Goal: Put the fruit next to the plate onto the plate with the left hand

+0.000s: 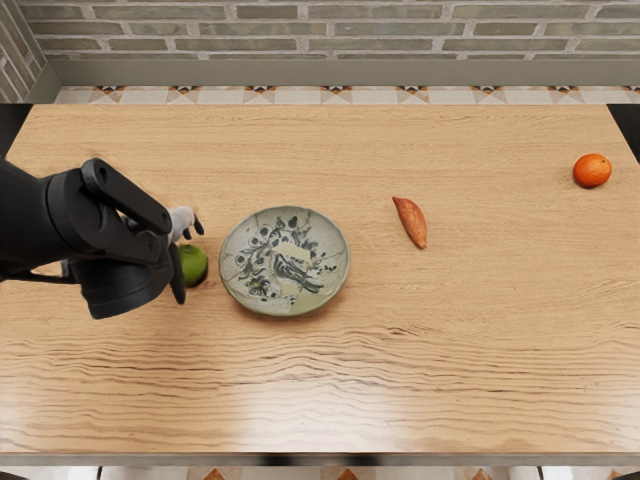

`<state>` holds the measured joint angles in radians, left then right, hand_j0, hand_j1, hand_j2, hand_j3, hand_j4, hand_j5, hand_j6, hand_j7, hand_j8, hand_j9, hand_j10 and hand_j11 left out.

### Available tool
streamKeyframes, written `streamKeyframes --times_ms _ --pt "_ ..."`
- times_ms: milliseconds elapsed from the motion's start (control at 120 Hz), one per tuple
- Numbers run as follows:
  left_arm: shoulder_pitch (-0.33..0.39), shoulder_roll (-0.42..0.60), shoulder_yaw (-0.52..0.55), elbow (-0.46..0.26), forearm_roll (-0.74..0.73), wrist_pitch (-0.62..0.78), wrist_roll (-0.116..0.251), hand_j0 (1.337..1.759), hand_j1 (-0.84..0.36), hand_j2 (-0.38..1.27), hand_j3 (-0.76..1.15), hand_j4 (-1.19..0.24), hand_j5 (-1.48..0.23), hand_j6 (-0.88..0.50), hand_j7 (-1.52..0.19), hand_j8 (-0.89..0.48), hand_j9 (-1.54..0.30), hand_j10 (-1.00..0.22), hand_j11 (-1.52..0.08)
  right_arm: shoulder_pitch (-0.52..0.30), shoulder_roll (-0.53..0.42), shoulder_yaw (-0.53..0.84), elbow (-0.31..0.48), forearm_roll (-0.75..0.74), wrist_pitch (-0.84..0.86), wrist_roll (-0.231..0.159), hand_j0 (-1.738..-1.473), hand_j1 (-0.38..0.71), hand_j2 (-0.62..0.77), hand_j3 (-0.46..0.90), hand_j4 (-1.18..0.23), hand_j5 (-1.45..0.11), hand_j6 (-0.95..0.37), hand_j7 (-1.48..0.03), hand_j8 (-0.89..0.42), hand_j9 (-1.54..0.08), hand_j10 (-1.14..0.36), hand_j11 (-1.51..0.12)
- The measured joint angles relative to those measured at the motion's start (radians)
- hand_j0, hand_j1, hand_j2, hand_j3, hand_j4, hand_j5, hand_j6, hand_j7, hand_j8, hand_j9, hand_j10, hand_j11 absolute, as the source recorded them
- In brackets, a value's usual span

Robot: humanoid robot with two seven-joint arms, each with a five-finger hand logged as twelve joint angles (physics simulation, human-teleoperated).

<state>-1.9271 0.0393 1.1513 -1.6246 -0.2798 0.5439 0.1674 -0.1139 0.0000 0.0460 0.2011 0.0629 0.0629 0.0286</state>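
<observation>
One green fruit point(194, 264): lies on the table point(450, 330) just beside the plate point(333, 245), left side; nearest fruit, so my target.
Left hand point(172, 250): at the fruit from the left; grip I cannot tell.

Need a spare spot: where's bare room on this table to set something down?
Bare: the front strip below the plate, the stretch between sweet potato and orange, the back along the wall. Crowded: the plate's left, where the left hand is at the green fruit.
</observation>
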Motion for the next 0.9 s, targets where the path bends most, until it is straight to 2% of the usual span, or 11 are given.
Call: streamKeyframes --times_ms 900 --pt "0.055 -0.013 -0.005 0.021 -0.018 0.067 0.0 1.658 -0.07 0.07 0.0 -0.35 -0.45 -0.35 -0.45 -0.35 -0.45 -0.35 -0.45 0.0 0.0 0.0 0.0 0.0 0.0 0.0 -1.658 -0.33 0.0 0.0 -0.02 -0.02 -0.02 -0.02 -0.02 -0.02 -0.02 -0.02"
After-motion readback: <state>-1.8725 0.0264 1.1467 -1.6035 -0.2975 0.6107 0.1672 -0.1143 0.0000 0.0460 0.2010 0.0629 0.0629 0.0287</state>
